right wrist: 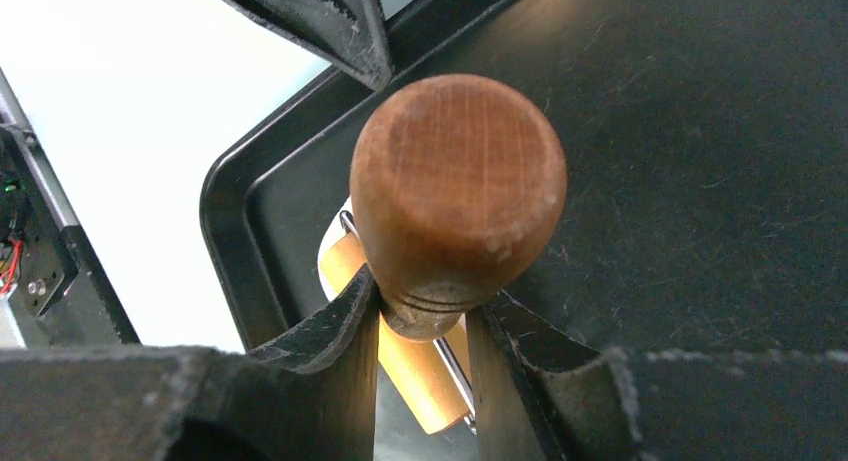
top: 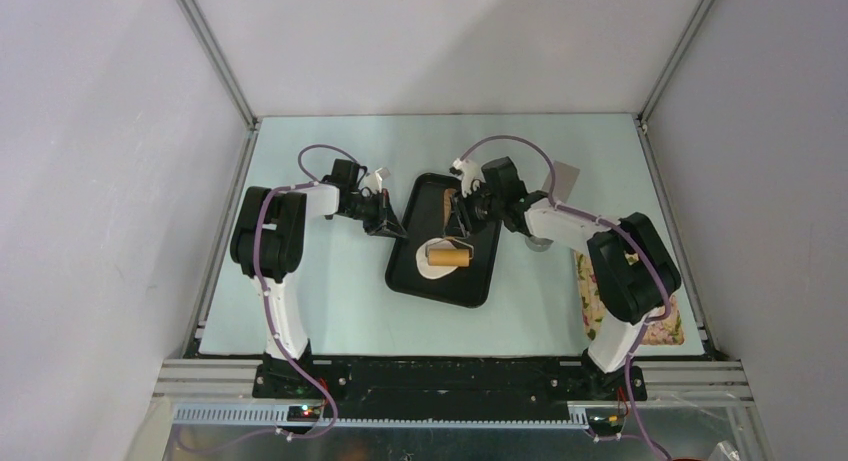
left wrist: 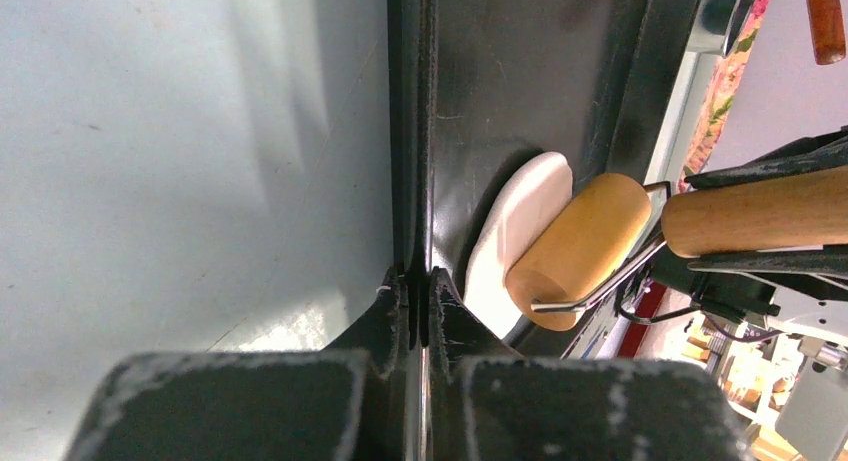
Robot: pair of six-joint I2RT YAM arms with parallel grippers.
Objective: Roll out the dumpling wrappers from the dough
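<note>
While the dough (left wrist: 520, 216) lies as a pale, flattened oval in the near part of the black tray (top: 482, 253), close beside the tray's left rim, the wooden drum of the roller (top: 450, 258) rests across it. It looks soft and light, the sort of lump that gives under pressure and may cling to the wood or drag along the tray. I would not take hold of it at all, but work it through the roller, pressing from its middle outward.

The right pincer (right wrist: 420, 306) is clenched round the neck of the roller's brown handle, just below the knob, so the tool is firmly in hand. The left pincer (left wrist: 420, 286) is pinched tight on the tray's left rim, which should stop the tray sliding on the desk (top: 330, 301).

Room for strokes looks better toward the far end, where the tray floor is bare. On the left, the raised rim and the left pincer stand close to the dough, and the near rim is not far either. Short strokes seem wise there, or the drum may ride up the rim. A flowered cloth (top: 590, 293) lies well apart at the right.
</note>
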